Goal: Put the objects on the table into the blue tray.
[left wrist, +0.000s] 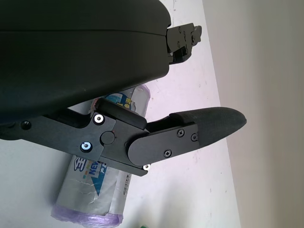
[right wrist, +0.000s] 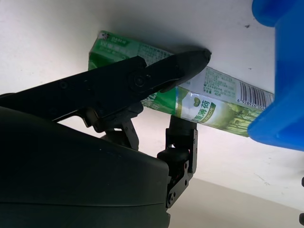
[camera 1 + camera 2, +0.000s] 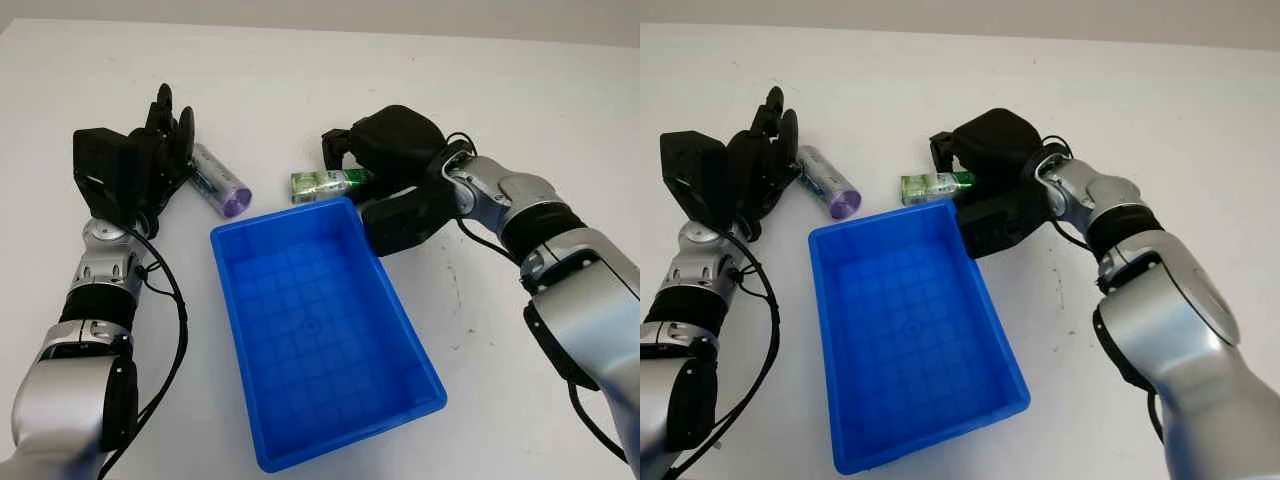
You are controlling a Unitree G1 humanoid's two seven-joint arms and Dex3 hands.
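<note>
The green box is lying on its side on the white table, just beyond the far edge of the blue tray and touching or nearly touching its rim. The right hand is reaching over the box from the right side; in the right wrist view one black finger is crossing over the top of the box while the others are sitting below it, so the fingers are curling around the box without clearly squeezing it yet, and whether they are pressing on it cannot be told. The tray is sitting in the middle of the table, turned at an angle, with nothing inside it. To the left of the box, near the tray's far left corner, a silver roll with a purple end is lying on the table, tilted with the purple end facing the tray. The left hand is hovering right beside this roll, open and holding nothing; in the left wrist view its finger is stretching out above the roll, apart from it.
</note>
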